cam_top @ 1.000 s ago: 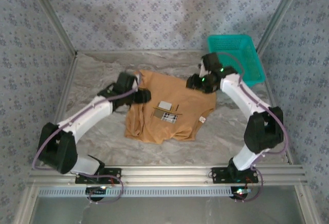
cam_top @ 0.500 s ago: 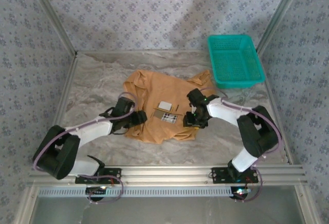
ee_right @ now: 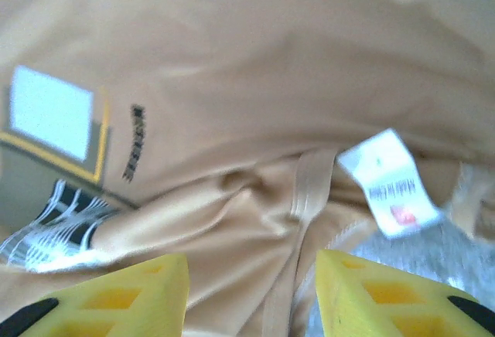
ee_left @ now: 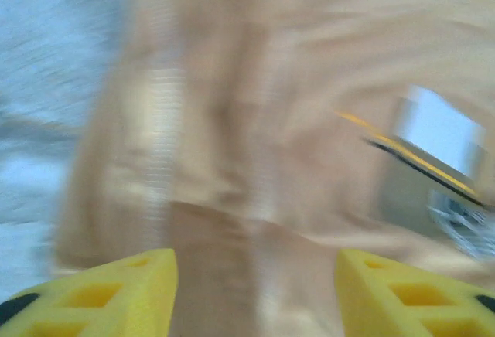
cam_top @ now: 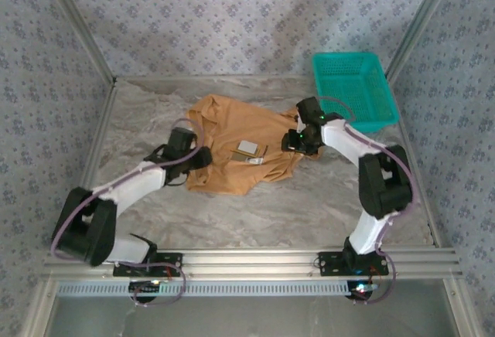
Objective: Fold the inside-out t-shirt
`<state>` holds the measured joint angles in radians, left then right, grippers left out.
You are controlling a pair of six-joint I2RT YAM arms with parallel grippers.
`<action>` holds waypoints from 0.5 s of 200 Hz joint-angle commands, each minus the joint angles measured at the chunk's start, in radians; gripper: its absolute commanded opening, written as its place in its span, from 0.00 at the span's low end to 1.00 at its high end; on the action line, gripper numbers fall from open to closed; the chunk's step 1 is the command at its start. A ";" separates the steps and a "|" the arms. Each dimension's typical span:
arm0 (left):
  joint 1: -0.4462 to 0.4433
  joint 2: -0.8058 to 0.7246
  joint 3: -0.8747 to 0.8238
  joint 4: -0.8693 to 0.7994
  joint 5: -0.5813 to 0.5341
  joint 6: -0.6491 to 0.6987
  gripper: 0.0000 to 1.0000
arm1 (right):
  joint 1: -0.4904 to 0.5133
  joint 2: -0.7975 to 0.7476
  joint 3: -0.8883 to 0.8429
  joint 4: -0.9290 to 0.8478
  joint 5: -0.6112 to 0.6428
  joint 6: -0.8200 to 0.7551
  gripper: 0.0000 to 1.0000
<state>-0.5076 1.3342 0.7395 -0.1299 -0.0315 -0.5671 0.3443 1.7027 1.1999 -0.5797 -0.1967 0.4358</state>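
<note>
Motion smears the left wrist view, so the inside-out t-shirt's (ee_left: 232, 120) folds and its printed patch (ee_left: 433, 151) lose fine detail; the yellow fingers of the left gripper (ee_left: 255, 291) and the right gripper (ee_right: 251, 291) run off the bottom edges, and the white label's (ee_right: 390, 182) print is too small to read.

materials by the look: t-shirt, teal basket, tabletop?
T-shirt: thin soft cloth, matte tan, likely a knit; it lies in creases and soft folds.
Teal basket: probably moulded plastic; its walls are a stiff grid of small holes.
Tabletop: grey-white marbled pattern, matte; stone or printed sheet, can't tell.
</note>
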 commanded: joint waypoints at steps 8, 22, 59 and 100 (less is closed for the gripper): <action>-0.212 -0.074 0.001 0.049 0.036 0.127 0.62 | 0.013 -0.169 -0.144 -0.066 -0.017 0.010 0.46; -0.277 -0.034 0.000 0.075 0.075 0.124 0.62 | 0.015 -0.221 -0.200 -0.057 -0.031 0.029 0.45; -0.368 0.182 0.080 0.059 0.084 0.124 0.67 | 0.072 -0.288 -0.274 -0.042 -0.029 0.065 0.45; -0.389 0.409 0.217 0.005 0.027 0.131 0.68 | 0.153 -0.277 -0.291 -0.026 -0.019 0.103 0.45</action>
<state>-0.8917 1.6661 0.8700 -0.0769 0.0334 -0.4622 0.4572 1.4395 0.9207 -0.6060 -0.2207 0.4961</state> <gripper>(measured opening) 0.695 0.447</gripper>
